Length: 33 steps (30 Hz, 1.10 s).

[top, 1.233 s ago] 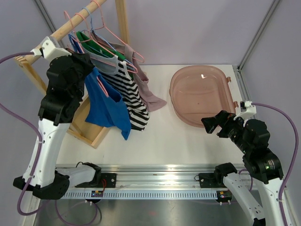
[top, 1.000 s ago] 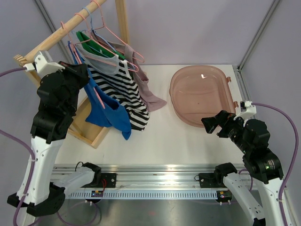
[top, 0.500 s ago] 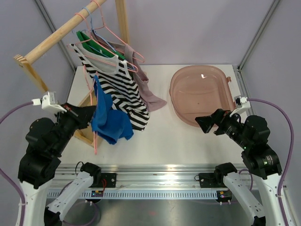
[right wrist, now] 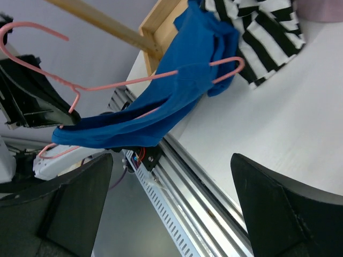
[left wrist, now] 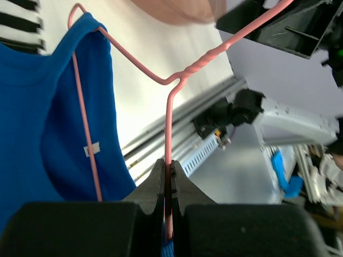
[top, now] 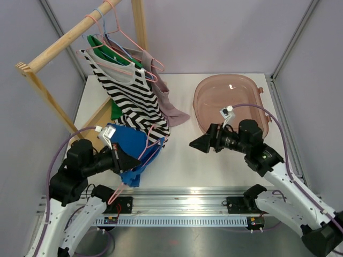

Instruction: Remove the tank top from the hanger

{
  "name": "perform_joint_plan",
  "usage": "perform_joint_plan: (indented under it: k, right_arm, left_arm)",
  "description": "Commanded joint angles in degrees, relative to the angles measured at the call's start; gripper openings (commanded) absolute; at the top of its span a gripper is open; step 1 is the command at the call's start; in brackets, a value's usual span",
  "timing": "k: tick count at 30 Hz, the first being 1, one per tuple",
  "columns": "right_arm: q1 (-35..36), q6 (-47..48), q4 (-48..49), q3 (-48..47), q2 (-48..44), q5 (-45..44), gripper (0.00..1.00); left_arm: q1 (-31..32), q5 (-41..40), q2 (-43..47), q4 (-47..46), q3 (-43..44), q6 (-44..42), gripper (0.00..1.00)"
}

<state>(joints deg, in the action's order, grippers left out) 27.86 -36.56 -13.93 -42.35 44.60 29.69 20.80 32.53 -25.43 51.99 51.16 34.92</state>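
L gripper [left wrist: 169, 167] pinches wire of pink hanger [left wrist: 168, 123]; R gripper [top: 197, 144], spread beside hanger, may tug tank top [top: 128, 140] and twist wire loose.

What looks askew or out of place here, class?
The pink hanger is off the wooden rack, clamped tilted in the left gripper near the table's front, with the blue tank top bunched on it.

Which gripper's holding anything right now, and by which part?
Left gripper clamps the pink hanger by one shoulder arm; blue tank top hangs on it. Right gripper holds nothing.
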Motion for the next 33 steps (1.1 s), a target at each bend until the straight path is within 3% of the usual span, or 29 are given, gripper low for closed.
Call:
perform_joint_plan:
  k: [1,5,8,15,21,23,26,27,29,31,33]
  right_arm:
    - [9.1,-0.5,11.3,0.1,3.4,-7.9,1.00]
    - [20.9,0.3,19.5,1.4,7.8,-20.5,0.97]
    - [24.3,0.7,25.0,1.2,12.9,-23.7,0.92]
    - [25.1,2.5,32.6,-0.4,19.7,-27.4,0.84]
    - [25.1,4.0,35.9,-1.6,23.0,-31.8,0.70]
    - [25.1,4.6,36.3,-1.7,23.1,-34.1,0.58]
    - [25.1,5.7,36.4,-1.7,22.6,-35.5,0.51]
    - [25.1,6.0,36.4,-1.8,22.5,-35.8,0.39]
    - [25.1,7.2,35.1,-2.4,21.9,-36.5,0.31]
    - [25.1,8.1,34.0,-2.8,21.2,-37.9,0.02]
    - [25.1,9.1,33.1,-3.3,20.1,-39.0,0.00]
  left_arm:
    - [0.2,13.6,2.0,-14.0,-3.3,3.3,0.00]
    - [0.3,15.7,2.6,-23.1,-5.2,10.3,0.00]
    - [0.3,15.8,1.6,-25.4,-5.0,11.1,0.00]
    - [0.5,15.9,0.9,-27.4,-4.0,12.5,0.00]
    - [0.5,16.8,0.7,-28.3,-2.4,13.7,0.00]
    - [0.6,17.0,0.7,-27.6,-1.9,13.4,0.00]
    - [0.6,17.6,1.0,-27.4,-1.3,13.7,0.00]
    - [0.6,17.7,1.0,-27.2,-1.2,13.8,0.00]
    - [0.6,17.7,1.2,-26.3,-0.5,13.2,0.00]
    - [0.6,18.0,1.1,-26.1,-0.1,13.1,0.00]
    - [0.6,18.6,0.9,-26.1,0.3,12.9,0.00]
